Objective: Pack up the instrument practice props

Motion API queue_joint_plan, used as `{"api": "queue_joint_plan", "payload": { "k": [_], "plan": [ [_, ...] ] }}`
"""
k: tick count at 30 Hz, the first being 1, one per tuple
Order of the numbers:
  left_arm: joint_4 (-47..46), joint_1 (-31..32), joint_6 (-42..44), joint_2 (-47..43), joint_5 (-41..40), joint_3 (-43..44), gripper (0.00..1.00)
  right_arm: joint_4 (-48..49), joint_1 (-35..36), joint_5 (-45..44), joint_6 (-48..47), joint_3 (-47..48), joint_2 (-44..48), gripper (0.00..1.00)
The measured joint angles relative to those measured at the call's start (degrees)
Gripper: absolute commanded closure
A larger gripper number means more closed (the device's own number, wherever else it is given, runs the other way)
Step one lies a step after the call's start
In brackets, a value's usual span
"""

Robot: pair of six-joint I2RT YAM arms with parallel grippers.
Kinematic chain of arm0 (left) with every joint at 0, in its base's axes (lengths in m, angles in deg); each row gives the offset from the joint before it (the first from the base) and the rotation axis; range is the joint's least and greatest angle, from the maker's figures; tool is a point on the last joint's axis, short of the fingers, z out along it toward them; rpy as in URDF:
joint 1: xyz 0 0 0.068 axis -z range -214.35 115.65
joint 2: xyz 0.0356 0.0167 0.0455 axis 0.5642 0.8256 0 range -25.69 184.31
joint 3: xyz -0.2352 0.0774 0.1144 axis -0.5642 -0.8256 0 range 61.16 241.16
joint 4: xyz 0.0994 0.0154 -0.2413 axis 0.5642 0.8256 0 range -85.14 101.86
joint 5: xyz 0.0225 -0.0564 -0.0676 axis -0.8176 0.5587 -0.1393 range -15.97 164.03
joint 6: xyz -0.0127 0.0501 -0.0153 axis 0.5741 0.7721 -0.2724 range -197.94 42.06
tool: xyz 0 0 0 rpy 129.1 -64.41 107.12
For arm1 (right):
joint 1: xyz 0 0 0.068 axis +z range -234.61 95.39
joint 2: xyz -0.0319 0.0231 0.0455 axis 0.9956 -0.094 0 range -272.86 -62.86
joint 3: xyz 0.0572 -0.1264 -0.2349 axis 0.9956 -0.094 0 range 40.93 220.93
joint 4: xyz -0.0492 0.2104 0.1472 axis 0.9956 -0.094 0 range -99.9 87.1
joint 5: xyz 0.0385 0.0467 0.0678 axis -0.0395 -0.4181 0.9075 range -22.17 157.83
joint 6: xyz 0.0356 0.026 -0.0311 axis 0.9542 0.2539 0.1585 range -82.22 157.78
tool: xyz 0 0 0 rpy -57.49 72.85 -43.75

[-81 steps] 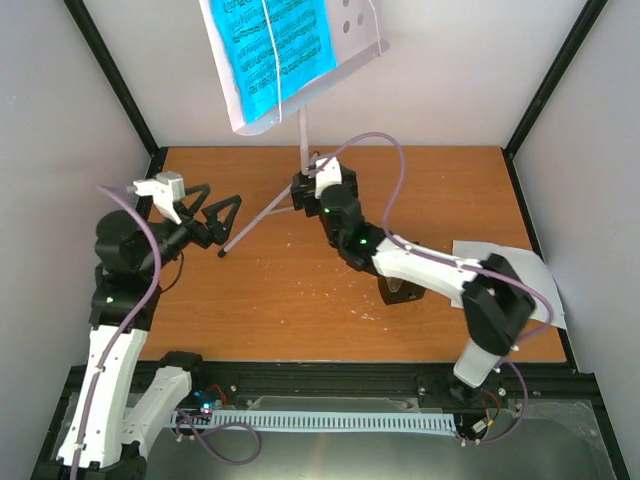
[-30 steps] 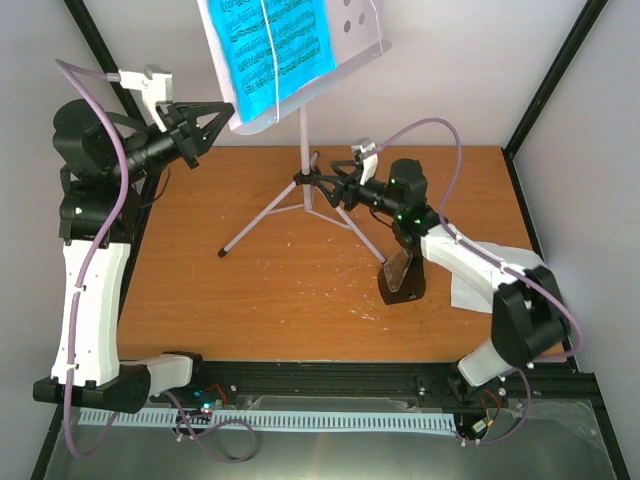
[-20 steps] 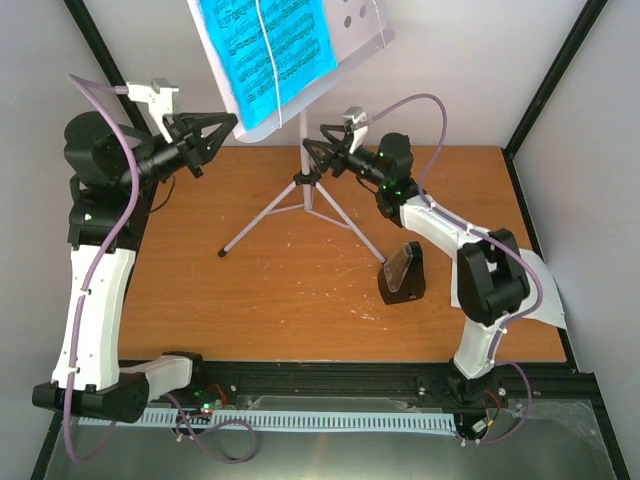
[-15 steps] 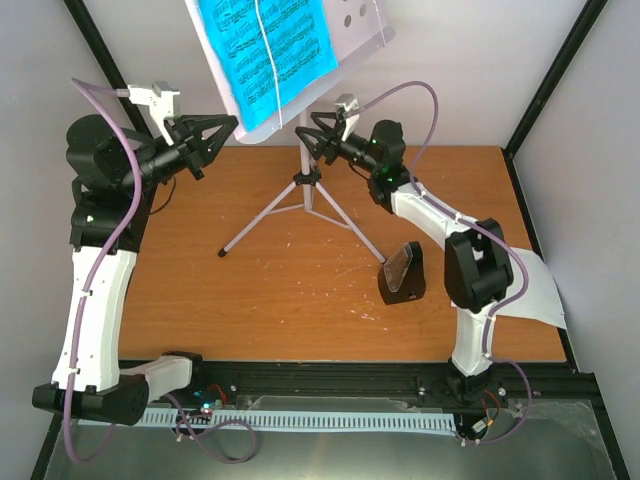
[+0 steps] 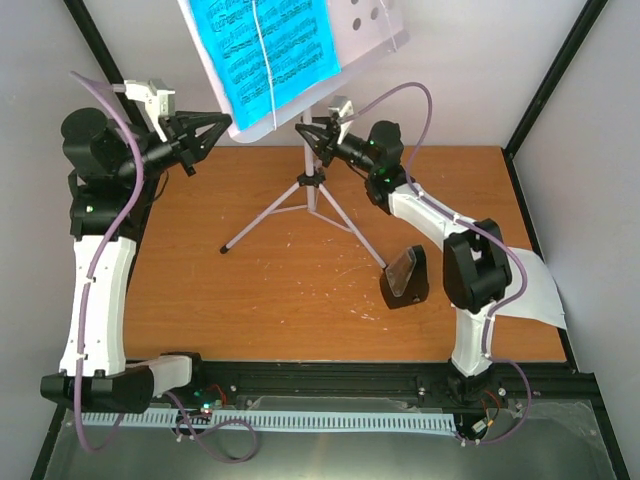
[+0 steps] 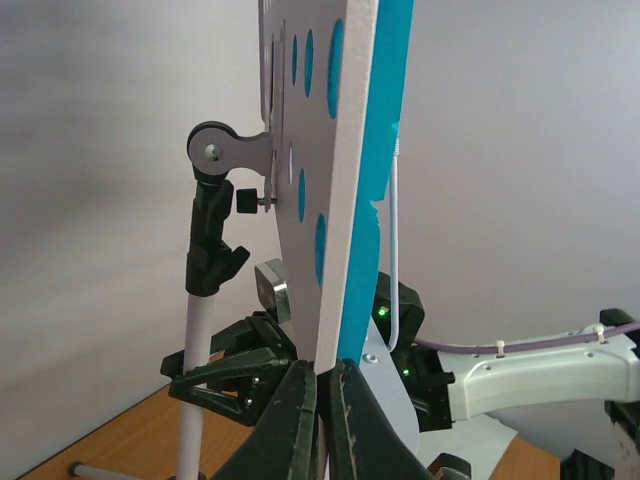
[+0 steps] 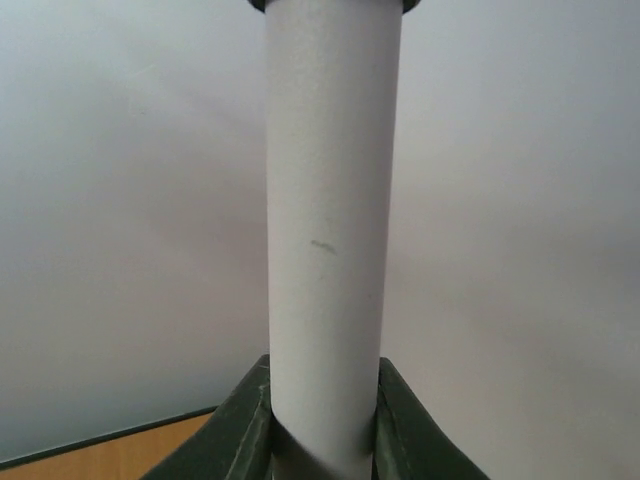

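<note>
The silver tripod music stand point(image 5: 309, 165) stands at the back of the table. Its perforated grey tray point(image 5: 365, 30) is high up and carries a blue music sheet point(image 5: 270, 50). My left gripper point(image 5: 225, 122) is shut on the tray's lower left edge; the left wrist view shows its fingers point(image 6: 300, 400) pinching tray point(image 6: 320, 150) and blue sheet point(image 6: 375, 200) together. Just under the tray, my right gripper point(image 5: 310, 130) is shut on the stand's pole point(image 7: 330, 200). The black metronome point(image 5: 405, 280) sits on the table to the right.
A white sheet point(image 5: 535, 290) lies at the table's right edge, partly under the right arm. The stand's legs point(image 5: 265, 218) spread over the back middle of the wooden table point(image 5: 250, 300). Black frame posts point(image 5: 100, 60) rise at the back corners.
My right gripper has climbed from the tripod hub up the pole and closed on it. The tray and sheet have shifted slightly. The left gripper has closed on the tray's edge.
</note>
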Motion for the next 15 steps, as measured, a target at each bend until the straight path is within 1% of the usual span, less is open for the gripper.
{"api": "queue_joint_plan", "payload": {
  "k": [3,8,15],
  "plan": [
    [-1.09,-0.44,0.87,2.64,4.02,1.77,1.0,0.7,-0.07,-4.59,-1.62,-5.64,4.26,0.97],
    [-3.69,-0.46,1.44,7.37,7.67,4.94,1.0,0.68,-0.07,-13.79,-4.24,-12.96,10.29,0.97],
    [-5.68,-0.52,1.46,15.98,12.35,12.22,1.0,0.63,0.63,-26.32,-6.34,-18.4,14.91,0.97]
  ]
}}
